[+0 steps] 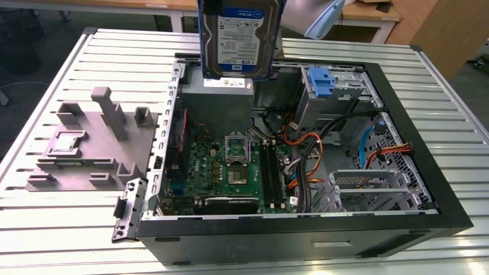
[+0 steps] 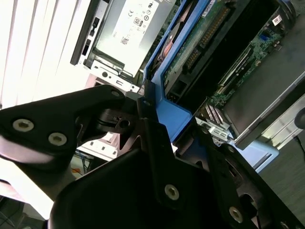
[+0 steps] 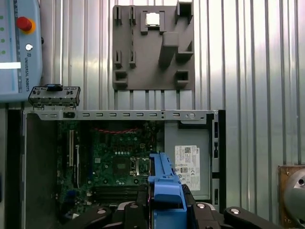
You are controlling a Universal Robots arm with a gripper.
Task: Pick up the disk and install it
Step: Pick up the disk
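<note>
The disk (image 1: 237, 37), a silver drive with a white-and-blue label in a blue carrier, hangs upright in the air above the back of the open computer case (image 1: 428, 189), over the power supply (image 1: 217, 97). In the second wrist view my gripper (image 2: 167, 125) is shut on the blue carrier's end, and the disk (image 2: 205, 45) shows its green circuit side. In the first wrist view the blue carrier edge of the disk (image 3: 167, 188) stands between my black fingers (image 3: 209, 210), above the motherboard (image 3: 119, 157).
A grey plastic holder block (image 1: 91, 143) lies on the slatted table at the exterior view's left. Inside the case are a blue bracket on the drive bay (image 1: 321, 80), orange cables (image 1: 310, 154) and a metal cage (image 1: 367, 186). A teach pendant (image 3: 19, 47) lies beside the case.
</note>
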